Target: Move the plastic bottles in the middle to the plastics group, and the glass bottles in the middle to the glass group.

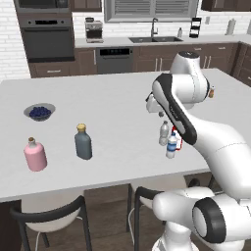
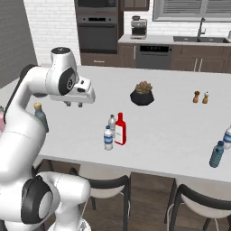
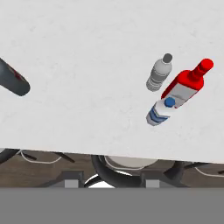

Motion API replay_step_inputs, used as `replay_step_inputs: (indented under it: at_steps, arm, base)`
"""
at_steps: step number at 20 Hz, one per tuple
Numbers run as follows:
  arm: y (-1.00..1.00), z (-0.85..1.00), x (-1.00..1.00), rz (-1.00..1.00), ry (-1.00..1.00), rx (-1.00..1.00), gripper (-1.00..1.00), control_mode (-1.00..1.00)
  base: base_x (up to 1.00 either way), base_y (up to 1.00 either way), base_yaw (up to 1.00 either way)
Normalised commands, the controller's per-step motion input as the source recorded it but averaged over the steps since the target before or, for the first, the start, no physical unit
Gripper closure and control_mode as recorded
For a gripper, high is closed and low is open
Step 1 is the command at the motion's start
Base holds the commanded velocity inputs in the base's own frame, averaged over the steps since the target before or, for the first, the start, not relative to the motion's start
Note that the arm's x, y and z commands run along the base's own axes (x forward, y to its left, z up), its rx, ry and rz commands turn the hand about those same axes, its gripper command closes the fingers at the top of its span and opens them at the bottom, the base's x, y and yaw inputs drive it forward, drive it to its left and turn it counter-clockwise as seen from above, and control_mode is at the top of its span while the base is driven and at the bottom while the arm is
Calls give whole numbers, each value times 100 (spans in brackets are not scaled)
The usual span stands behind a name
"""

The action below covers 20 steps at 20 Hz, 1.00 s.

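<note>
On the pale grey kitchen island counter, left to right from the slim red glass bottle as landmark. Far to its left, near the front edge: squat pink bottle with cork stopper, then dark grey-blue bottle with tan cap, with a grey bowl of blueberries behind them. Just left of the red bottle, nearly touching: plain greyish clear plastic bottle and blue-labelled clear plastic bottle, all upright. Above the counter and left of this cluster, well apart: white arm's two-finger gripper, nothing between the fingers; spread or pressed together cannot be told. Behind, to the right: dark pot with a succulent, small salt and pepper shakers. Far right, near the edge: a teal bottle and a blue-labelled clear plastic bottle.
</note>
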Motion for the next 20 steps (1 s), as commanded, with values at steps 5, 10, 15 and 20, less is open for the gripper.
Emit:
replay_step_inputs:
  at_steps: [5, 10, 15, 20]
  arm:
    - [-3, -4, -10, -2, 0, 0, -100, -100]
    - [-43, -1, -50, -12, 5, 0, -100, -100]
    - [-74, 0, -31, -22, 12, 0, -100, -100]
    - [-57, -12, 3, -14, 7, 0, -100, -100]
  base:
    - [0, 0, 0]
    - [0, 0, 0]
    - [0, 0, 0]
    - [0, 0, 0]
